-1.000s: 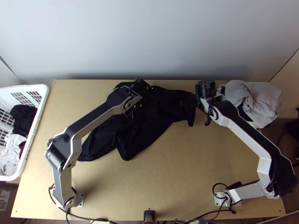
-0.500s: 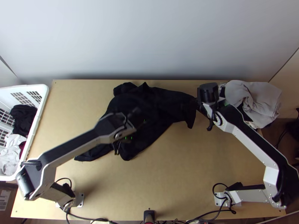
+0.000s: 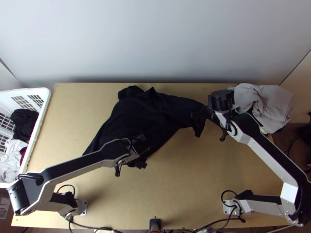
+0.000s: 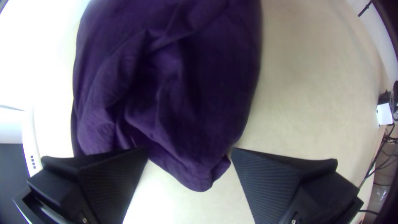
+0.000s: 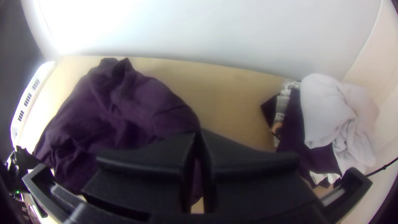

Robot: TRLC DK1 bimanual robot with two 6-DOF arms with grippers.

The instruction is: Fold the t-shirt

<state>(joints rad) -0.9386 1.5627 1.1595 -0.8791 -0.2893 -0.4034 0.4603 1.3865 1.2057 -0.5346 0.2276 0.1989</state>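
Gripping: R gripper (image 3: 196,115) is clenched on the right-hand end of the dark tee (image 3: 134,110), nr the table's far right part. R wrist view has its 2 fingers pressed almost together w/ a narrow strip of cloth btwn & below them; which part of the garment, can't tell.
L gripper: released, fingers wide apart, at the tee's near edge, L of table ctr (image 3: 143,151). L wrist view has a rounded cloth corner (image 4: 199,166) in the gap, not pinched; contact w/ the fingers, can't tell.
Tee: on the table (image 3: 233,163), far half & L of ctr mostly, running diag. from near L up to R gripper. Rumpled, not neatly folded; small peaks along far edge, a flap (image 3: 199,128) drooping toward the near side just by R gripper. L forearm crosses over its near L part.
Basket: white basket (image 3: 43,112) at table's L edge, w/ black cloth (image 3: 25,120), pale cloth (image 3: 9,167) & a bit of dark red cloth (image 3: 23,154) inside.
Pile: pale grey cloth (image 3: 268,101) heaped at far R corner, on top of dark cloth (image 5: 296,141), w/ a patterned strip (image 5: 285,103) beside it.
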